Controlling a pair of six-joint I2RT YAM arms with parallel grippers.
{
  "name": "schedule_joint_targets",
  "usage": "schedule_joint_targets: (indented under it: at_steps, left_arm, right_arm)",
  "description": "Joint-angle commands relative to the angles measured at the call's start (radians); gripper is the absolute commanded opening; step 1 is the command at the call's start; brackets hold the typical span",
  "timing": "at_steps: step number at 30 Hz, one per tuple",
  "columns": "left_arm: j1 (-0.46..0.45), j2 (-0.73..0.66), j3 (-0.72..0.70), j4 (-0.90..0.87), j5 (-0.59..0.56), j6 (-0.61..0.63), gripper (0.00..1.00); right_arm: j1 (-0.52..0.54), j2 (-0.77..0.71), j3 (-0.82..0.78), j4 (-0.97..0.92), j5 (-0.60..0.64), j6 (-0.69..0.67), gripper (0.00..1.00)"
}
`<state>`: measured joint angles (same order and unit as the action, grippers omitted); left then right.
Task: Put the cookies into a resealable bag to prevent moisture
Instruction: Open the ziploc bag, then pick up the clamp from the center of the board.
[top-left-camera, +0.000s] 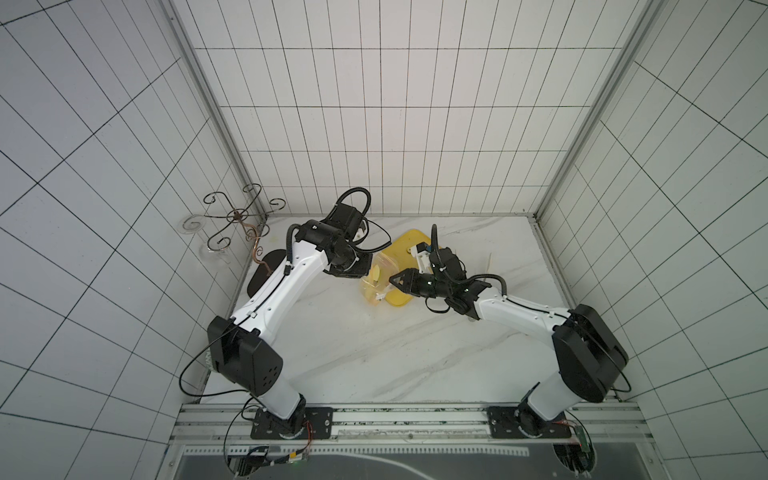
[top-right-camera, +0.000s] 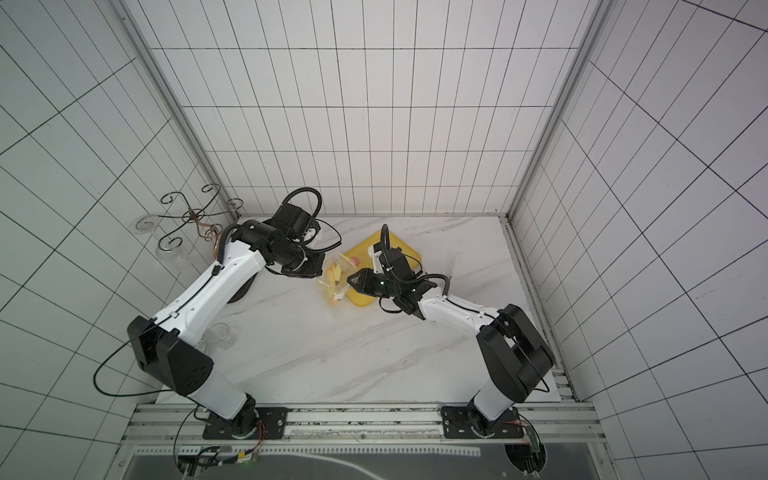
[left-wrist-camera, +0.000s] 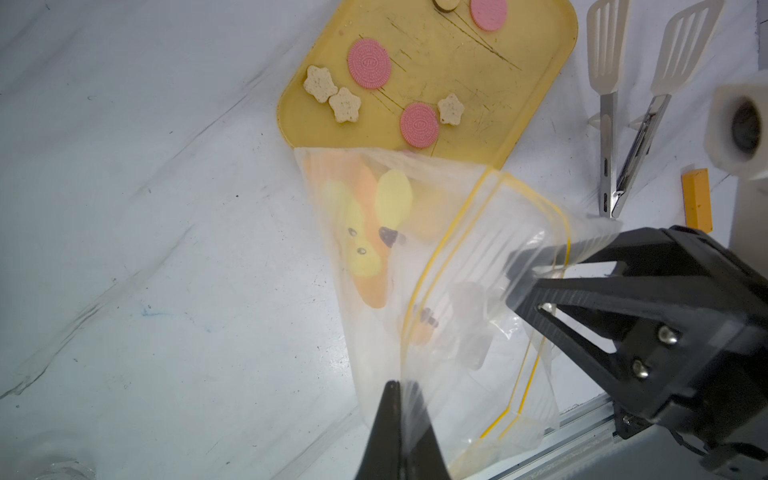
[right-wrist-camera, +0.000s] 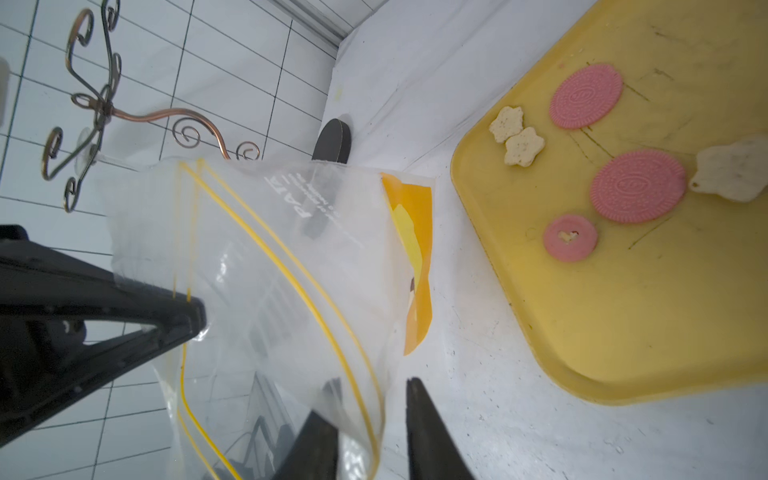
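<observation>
The resealable bag (left-wrist-camera: 415, 257), clear with a yellow zip line and an orange-and-yellow print, is held up with its mouth spread between both grippers. My left gripper (left-wrist-camera: 399, 384) is shut on one side of the rim; it also shows in the right wrist view (right-wrist-camera: 195, 307). My right gripper (right-wrist-camera: 370, 380) is open, and the opposite rim runs between its fingers. The cookies lie on the yellow tray (left-wrist-camera: 478, 62) beside the bag: pink discs (left-wrist-camera: 369, 63) (right-wrist-camera: 638, 185) and cream stars (left-wrist-camera: 344, 104) (right-wrist-camera: 523, 146). In both top views the bag (top-left-camera: 376, 282) (top-right-camera: 332, 282) hangs at the tray's left edge.
White slotted tongs (left-wrist-camera: 606, 54) and an orange block (left-wrist-camera: 697, 199) lie beyond the tray. A curled wire stand (top-left-camera: 237, 216) with a dark round base (right-wrist-camera: 334, 141) occupies the back left corner. A glass (top-right-camera: 218, 334) stands by the left arm.
</observation>
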<state>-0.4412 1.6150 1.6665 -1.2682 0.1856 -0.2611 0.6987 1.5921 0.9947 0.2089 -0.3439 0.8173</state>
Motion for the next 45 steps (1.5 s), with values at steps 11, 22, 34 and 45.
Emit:
schedule_joint_targets:
  at_steps: [11, 22, 34, 45]
  left_arm:
    - [-0.007, 0.011, 0.029, -0.041, -0.026, 0.015, 0.0]
    - [0.028, -0.054, -0.058, -0.075, -0.141, 0.001, 0.0]
    - [0.038, -0.006, -0.029, -0.056, -0.086, 0.021, 0.0]
    - [0.038, -0.005, -0.034, -0.047, -0.09, 0.03, 0.0]
  right_arm:
    - [-0.074, -0.472, -0.056, -0.37, 0.414, -0.441, 0.79]
    - [-0.215, -0.362, -0.268, -0.288, 0.717, -0.494, 1.0]
    - [-0.335, -0.16, -0.358, -0.103, 0.589, -0.494, 1.0]
    - [-0.375, 0.006, -0.33, 0.002, 0.644, -0.492, 0.91]
